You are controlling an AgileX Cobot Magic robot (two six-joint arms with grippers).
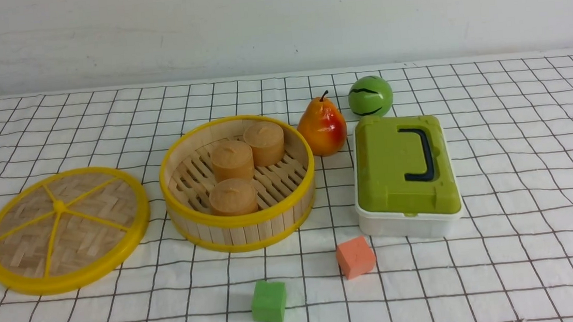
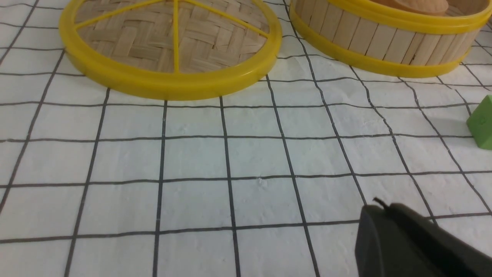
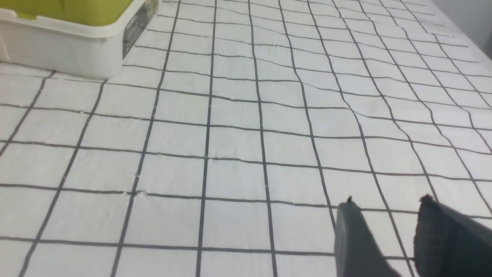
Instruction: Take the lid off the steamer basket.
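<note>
You will find the lid (image 1: 66,230) flat on the checked cloth (image 1: 506,245) at left of frame, the open steamer basket (image 1: 238,182) just right of it, the left gripper (image 2: 407,238) indeterminate, and the right gripper (image 3: 388,234) parted and empty.

A plain white wall (image 1: 274,22) fills the frame's top; below, the bench (image 1: 527,186) wears white black-gridded cloth.
</note>
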